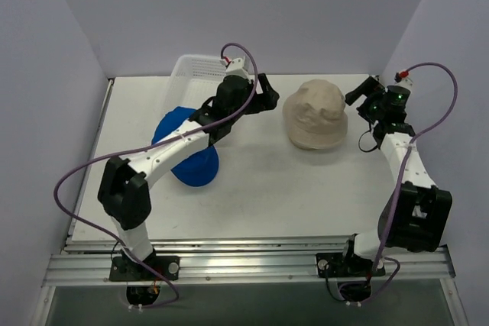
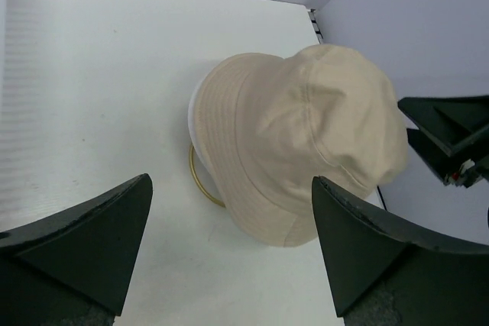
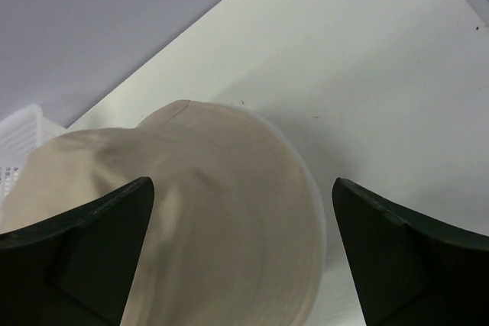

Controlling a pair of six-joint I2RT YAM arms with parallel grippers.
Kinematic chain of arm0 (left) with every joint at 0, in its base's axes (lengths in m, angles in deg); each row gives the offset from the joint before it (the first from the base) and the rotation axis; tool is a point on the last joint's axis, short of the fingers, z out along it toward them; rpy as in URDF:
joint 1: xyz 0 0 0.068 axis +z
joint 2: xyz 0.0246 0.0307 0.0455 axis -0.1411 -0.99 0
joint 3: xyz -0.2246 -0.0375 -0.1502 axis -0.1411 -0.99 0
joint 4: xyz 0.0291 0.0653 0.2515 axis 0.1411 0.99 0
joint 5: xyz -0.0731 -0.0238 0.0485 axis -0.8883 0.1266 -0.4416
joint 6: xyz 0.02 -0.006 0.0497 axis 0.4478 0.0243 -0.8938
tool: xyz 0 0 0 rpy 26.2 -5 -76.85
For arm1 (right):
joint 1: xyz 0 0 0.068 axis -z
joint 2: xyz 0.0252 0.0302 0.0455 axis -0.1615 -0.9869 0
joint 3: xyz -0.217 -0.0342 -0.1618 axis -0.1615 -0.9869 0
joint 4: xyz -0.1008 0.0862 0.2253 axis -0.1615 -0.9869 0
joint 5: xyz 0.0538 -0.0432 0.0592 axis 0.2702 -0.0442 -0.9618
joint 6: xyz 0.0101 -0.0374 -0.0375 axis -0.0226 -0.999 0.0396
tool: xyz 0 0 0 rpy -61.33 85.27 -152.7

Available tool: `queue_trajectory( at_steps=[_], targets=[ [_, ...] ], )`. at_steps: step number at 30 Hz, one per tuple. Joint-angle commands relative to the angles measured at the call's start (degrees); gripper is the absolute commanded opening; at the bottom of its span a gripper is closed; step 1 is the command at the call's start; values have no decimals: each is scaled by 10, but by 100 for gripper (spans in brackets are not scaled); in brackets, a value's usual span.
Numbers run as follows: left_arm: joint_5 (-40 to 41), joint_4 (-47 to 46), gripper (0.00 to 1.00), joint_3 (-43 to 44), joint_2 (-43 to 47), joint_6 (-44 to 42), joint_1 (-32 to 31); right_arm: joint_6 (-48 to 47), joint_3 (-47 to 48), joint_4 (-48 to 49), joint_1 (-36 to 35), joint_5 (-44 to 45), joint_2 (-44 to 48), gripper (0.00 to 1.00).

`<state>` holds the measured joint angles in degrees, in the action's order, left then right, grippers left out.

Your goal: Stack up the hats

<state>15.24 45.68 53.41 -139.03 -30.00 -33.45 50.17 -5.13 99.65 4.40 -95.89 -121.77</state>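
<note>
The beige floppy hat sits at the back middle of the table, over a gold wire ring that shows under its brim. My left gripper is open and empty just left of the hat; the left wrist view shows the hat ahead of the gripper. My right gripper is open and empty just right of the hat; the right wrist view shows the hat between and beyond its fingertips. The royal blue cap lies left of centre, partly under my left arm. The pink cap is out of view.
A white plastic mesh basket stands at the back left, behind my left arm; its corner shows in the right wrist view. Walls close the table on the left, back and right. My right gripper shows in the left wrist view.
</note>
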Motion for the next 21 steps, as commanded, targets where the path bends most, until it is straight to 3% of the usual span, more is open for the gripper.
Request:
queue_trajectory(
  at_steps=[1, 5, 14, 17, 21],
  targets=[
    [-7, 88, 94, 35, 96, -90, -8, -36, 48, -78, -60, 122, 82, 99],
    [-27, 146, 94, 36, 195, -139, -11, -64, 96, -145, -164, 227, 130, 100],
    [-19, 141, 94, -150, 428, -167, -12, -75, 100, -132, -428, 238, 200, 100],
    [-57, 141, 94, -194, 473, -169, -12, -62, 89, -132, -464, 245, 224, 100],
    [-166, 128, 94, -243, 509, -168, -12, -42, 27, -135, -511, 239, 276, 100]
  ],
)
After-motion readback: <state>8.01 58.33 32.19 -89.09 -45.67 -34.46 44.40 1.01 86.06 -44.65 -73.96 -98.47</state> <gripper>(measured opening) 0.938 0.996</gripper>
